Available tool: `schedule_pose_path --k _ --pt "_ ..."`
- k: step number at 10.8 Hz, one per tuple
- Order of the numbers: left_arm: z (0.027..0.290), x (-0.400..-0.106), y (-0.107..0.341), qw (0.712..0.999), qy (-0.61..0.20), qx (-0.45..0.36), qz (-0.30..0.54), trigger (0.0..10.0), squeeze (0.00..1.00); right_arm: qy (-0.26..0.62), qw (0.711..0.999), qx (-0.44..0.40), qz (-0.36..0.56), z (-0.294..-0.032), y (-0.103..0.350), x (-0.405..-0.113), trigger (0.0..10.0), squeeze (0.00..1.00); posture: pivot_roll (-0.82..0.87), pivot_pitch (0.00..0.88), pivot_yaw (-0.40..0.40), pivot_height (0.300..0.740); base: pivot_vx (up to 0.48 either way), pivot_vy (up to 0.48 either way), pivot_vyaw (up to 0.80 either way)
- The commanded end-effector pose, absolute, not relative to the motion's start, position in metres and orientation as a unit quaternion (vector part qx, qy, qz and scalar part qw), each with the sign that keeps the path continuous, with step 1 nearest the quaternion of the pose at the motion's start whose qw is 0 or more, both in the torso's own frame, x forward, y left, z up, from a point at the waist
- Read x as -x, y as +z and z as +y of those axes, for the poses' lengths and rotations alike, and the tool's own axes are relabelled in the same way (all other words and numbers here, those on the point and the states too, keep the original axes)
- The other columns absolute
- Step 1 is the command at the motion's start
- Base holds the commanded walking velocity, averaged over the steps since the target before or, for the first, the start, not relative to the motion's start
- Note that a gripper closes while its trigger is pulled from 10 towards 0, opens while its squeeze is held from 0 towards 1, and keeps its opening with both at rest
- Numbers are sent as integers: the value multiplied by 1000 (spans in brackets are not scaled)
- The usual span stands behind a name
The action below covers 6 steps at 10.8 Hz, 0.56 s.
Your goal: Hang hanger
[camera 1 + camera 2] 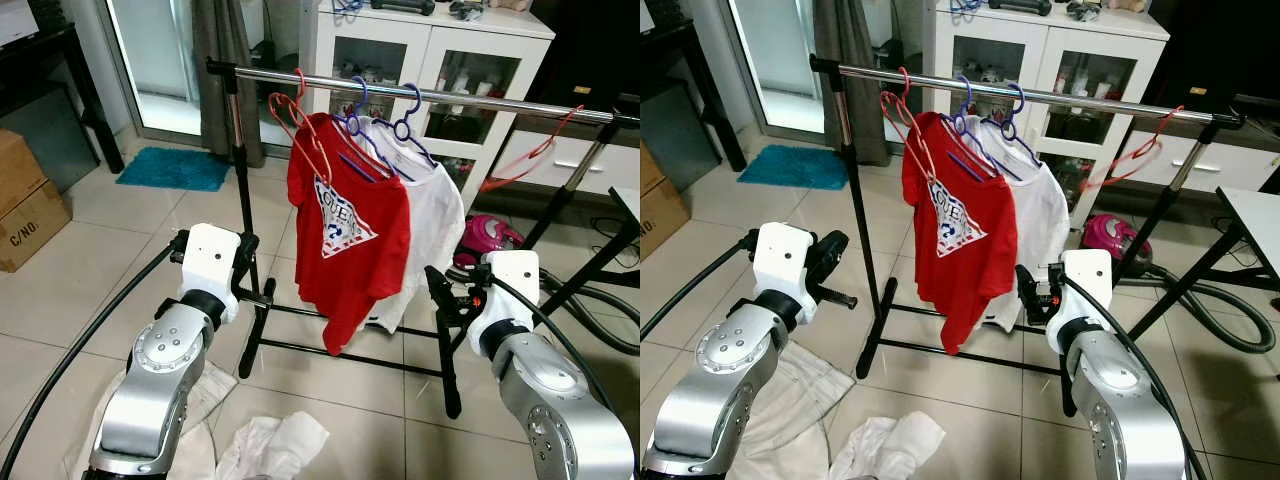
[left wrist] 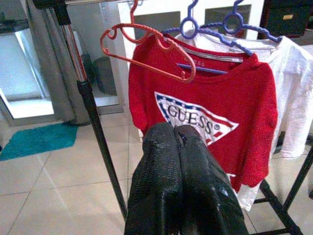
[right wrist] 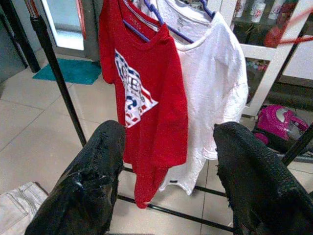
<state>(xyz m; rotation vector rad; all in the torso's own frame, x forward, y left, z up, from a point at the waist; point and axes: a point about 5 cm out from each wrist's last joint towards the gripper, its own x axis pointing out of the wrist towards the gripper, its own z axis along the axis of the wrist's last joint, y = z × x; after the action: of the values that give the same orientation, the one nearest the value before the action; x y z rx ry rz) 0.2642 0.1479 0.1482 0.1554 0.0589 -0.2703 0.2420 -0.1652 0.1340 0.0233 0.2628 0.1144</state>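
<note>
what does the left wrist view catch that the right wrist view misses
Left wrist view: the empty red hanger on the rail beside the red shirt, the blue hanger hooks, and the left gripper with fingers pressed together.

Right wrist view: the pink vacuum cleaner on the floor, and the right gripper with fingers spread.

Both: the red shirt, white shirt, teal mat.

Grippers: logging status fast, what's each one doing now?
Left gripper: closed, holding nothing.
Right gripper: open, empty, facing the red shirt.
</note>
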Motion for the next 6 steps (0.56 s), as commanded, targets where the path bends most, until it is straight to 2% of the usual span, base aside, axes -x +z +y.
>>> schedule_pose_path --k 1,4,5,6 --pt "145 -267 148 987 -134 -78 31 10000 0 49 990 -6 132 -169 134 -245 10000 0 83 0 -35 740 0 -480 0" --pt "145 -267 148 987 -134 -79 32 10000 0 50 990 -5 132 -168 134 -246 10000 0 82 0 -35 740 0 -480 0" --pt "144 -267 147 988 -134 -63 31 10000 0 53 990 -5 133 -167 134 -246 10000 0 81 0 -35 740 0 -259 0" --pt "144 -266 148 988 -135 -66 28 10000 0 55 989 -4 134 -167 134 -246 10000 0 82 0 -37 740 0 0 0"
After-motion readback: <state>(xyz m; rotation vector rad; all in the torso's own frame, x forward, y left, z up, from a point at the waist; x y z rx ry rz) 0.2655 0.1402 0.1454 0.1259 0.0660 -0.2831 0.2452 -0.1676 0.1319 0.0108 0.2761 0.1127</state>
